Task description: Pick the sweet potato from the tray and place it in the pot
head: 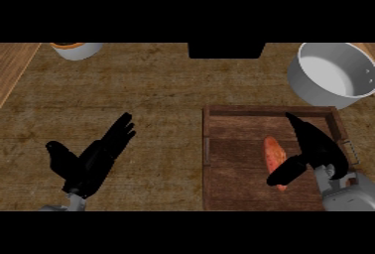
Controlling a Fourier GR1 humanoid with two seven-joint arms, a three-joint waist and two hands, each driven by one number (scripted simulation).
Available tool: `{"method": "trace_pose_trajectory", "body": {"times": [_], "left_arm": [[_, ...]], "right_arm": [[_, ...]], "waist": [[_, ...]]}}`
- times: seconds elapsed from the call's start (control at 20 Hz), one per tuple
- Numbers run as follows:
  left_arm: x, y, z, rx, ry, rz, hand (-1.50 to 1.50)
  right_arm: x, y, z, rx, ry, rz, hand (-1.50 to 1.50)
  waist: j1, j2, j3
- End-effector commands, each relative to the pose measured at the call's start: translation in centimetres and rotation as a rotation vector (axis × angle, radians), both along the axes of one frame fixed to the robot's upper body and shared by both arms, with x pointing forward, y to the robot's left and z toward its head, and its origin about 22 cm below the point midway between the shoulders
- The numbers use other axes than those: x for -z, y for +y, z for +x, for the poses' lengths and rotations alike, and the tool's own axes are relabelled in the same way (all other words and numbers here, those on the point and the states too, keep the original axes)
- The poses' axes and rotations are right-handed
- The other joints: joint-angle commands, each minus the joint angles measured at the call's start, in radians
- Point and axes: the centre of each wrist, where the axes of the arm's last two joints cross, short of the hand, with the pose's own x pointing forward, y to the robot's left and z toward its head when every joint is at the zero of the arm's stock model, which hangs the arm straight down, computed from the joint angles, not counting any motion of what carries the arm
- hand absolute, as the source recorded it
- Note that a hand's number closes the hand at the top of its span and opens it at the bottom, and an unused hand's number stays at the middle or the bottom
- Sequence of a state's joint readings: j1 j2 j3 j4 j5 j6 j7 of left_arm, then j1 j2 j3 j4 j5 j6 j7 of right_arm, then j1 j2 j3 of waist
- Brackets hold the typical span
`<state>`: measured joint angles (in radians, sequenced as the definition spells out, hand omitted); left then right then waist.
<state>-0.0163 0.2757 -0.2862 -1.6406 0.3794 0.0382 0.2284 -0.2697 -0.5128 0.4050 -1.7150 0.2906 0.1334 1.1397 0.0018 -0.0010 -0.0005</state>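
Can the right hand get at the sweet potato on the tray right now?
Probably yes: the right hand is already over the tray, beside the sweet potato, with nothing between them.

A single head view looks steeply down, fairly near, with the brown wooden tray (242,188) at lower right of the picture.
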Motion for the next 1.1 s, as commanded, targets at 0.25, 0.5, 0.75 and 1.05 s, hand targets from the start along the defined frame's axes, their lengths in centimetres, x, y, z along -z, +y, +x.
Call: {"method": "trace_pose_trajectory", "body": {"times": [0.25,0.5,0.75,1.05], "left_arm": [[-0.1,1.4,0.0,-0.013,0.001,-0.006,0.0],[0.1,0.0,1.7,0.003,0.014,0.0,0.0],[-1.3,0.4,0.2,-0.001,-0.007,-0.002,0.0],[-0.8,-1.7,0.2,-0.011,0.006,-0.003,0.0]], "right_arm": [[1.0,0.8,-0.3,0.076,0.137,-0.06,-1.5],[4.3,2.2,-0.4,0.083,0.127,-0.066,-1.5],[4.0,-0.1,1.2,0.102,0.107,-0.011,1.5],[4.5,0.1,-0.3,-0.021,0.055,0.04,1.5]], "waist": [[0.001,0.0,0.0],[-0.001,0.002,0.0],[0.002,0.0,0.001],[-0.002,0.0,0.0]]}}
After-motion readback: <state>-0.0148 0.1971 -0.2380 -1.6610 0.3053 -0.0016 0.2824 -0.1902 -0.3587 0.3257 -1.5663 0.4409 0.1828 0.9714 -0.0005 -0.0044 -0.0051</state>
